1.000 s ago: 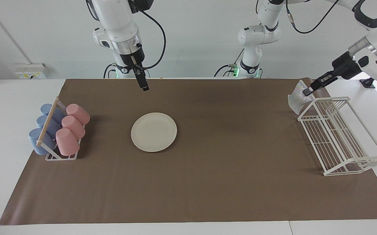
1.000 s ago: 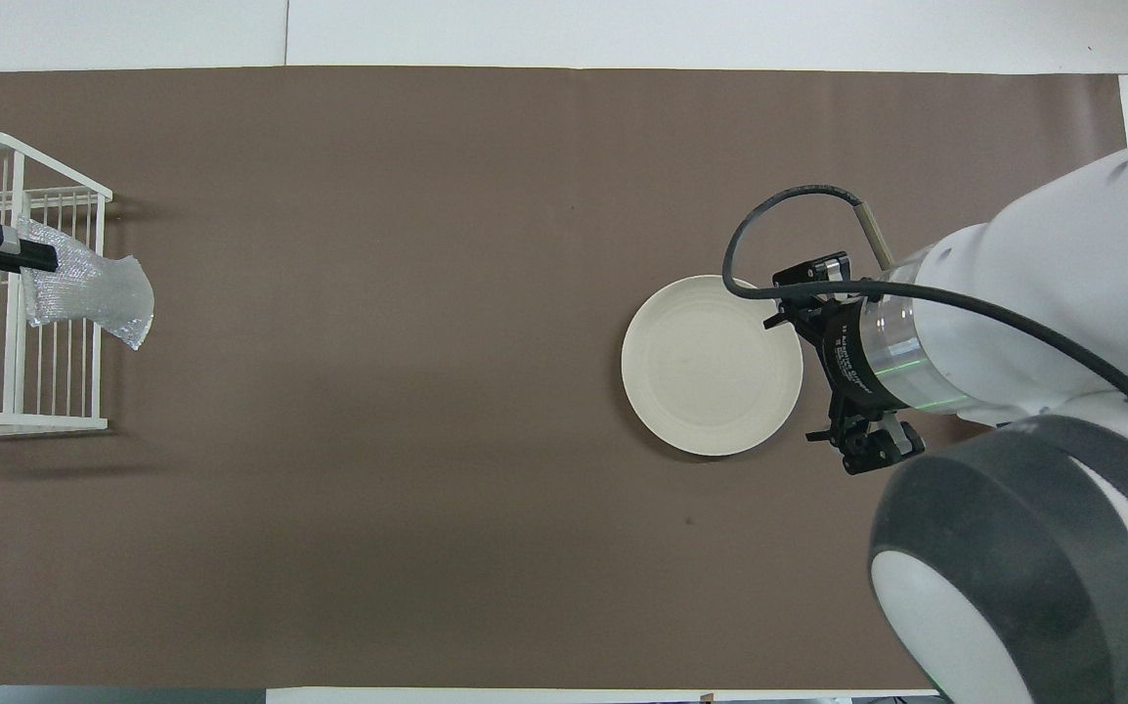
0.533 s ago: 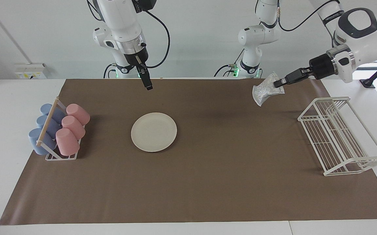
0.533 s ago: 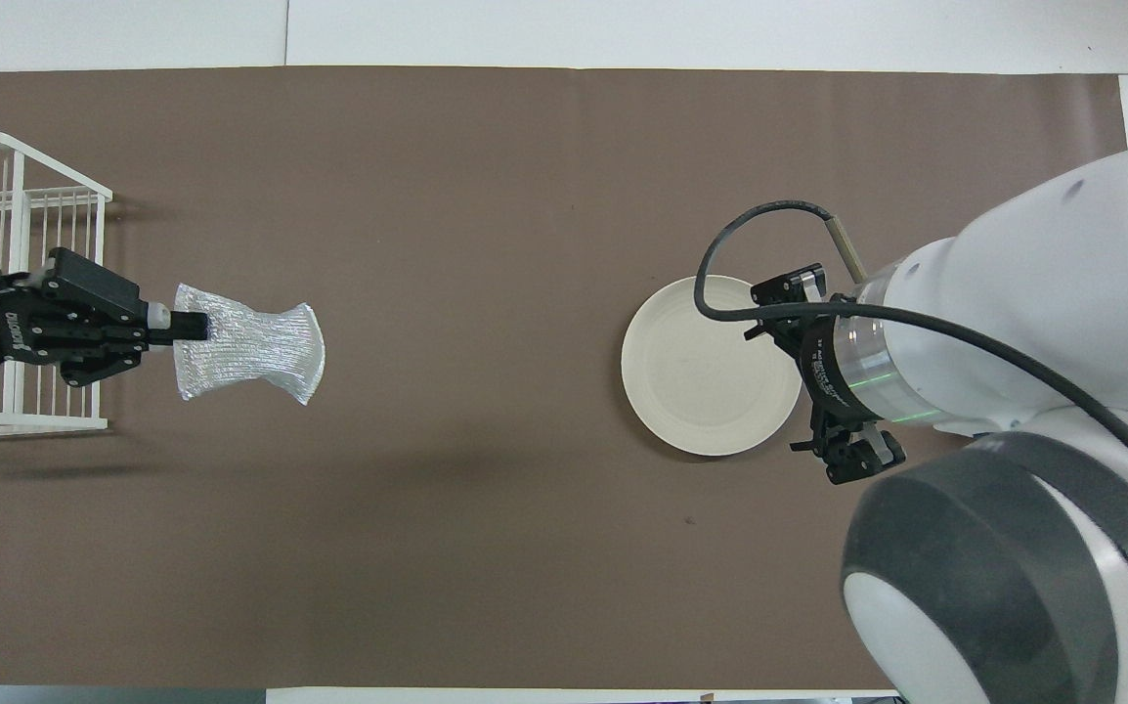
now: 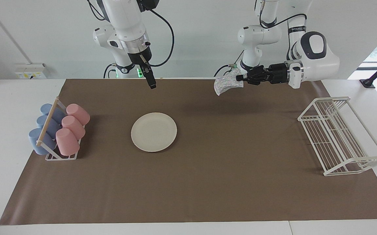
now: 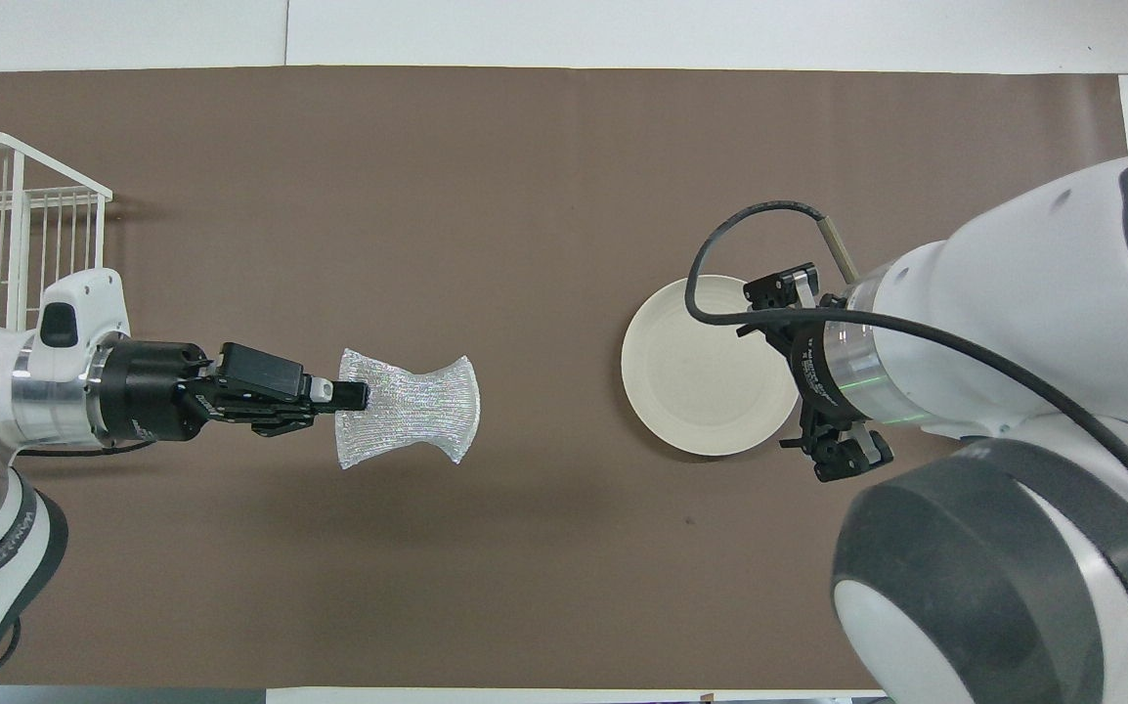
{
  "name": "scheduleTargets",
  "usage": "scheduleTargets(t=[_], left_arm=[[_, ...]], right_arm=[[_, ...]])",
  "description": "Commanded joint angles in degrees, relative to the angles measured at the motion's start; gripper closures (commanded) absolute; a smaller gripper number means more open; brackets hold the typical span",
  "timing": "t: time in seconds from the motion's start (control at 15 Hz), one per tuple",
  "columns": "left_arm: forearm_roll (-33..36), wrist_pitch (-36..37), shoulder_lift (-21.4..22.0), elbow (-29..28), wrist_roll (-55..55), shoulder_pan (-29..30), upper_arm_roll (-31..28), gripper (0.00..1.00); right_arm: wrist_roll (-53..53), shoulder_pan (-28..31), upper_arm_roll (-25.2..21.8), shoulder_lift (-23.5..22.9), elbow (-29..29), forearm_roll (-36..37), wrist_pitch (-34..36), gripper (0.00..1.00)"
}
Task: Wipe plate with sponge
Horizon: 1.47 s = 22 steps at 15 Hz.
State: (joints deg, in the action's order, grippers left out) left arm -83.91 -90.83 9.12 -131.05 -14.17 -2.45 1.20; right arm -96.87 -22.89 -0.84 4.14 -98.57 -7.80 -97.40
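Up over the brown mat, the left gripper (image 5: 239,78), clamped on the sponge (image 5: 225,85), has swung away from the wire rack (image 5: 338,137) toward the plate (image 5: 154,132) lying mid-mat, so wiping's close, while the right gripper (image 5: 153,86) hangs unclenched above it.

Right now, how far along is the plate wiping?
Done: the left gripper is shut on the sponge and holds it in the air over the brown mat. In hand: carrying it, not yet over the plate. Left: reaching the plate and all the wiping. The right gripper hangs above the mat, nothing in it.
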Motion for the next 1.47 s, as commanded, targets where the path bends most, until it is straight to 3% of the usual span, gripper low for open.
scheduleTargets(t=[0.0, 0.27, 0.47, 1.4], left_arm=[[-6.77, -6.61, 2.04, -3.24, -2.62, -6.75, -0.32, 1.0], [-13.37, -13.4, 2.3, -4.3, -4.63, -13.18, -0.24, 1.0], [-14.09, -14.11, 2.22, -4.3, -5.25, -14.33, -0.24, 1.0], [-14.7, -15.78, 2.22, -4.48, -5.25, -15.39, -0.24, 1.0]], right_arm=[[-6.38, -1.18, 0.75, 0.69, -1.09, -1.08, -4.8, 0.04], [-15.25, -6.54, 1.19, -2.72, 2.14, -0.38, -5.35, 0.04], [-21.24, -11.11, 1.19, -6.16, 5.67, 0.32, -3.5, 0.03], [-24.77, -14.46, 1.28, -8.01, 5.59, 0.59, -7.19, 0.0]])
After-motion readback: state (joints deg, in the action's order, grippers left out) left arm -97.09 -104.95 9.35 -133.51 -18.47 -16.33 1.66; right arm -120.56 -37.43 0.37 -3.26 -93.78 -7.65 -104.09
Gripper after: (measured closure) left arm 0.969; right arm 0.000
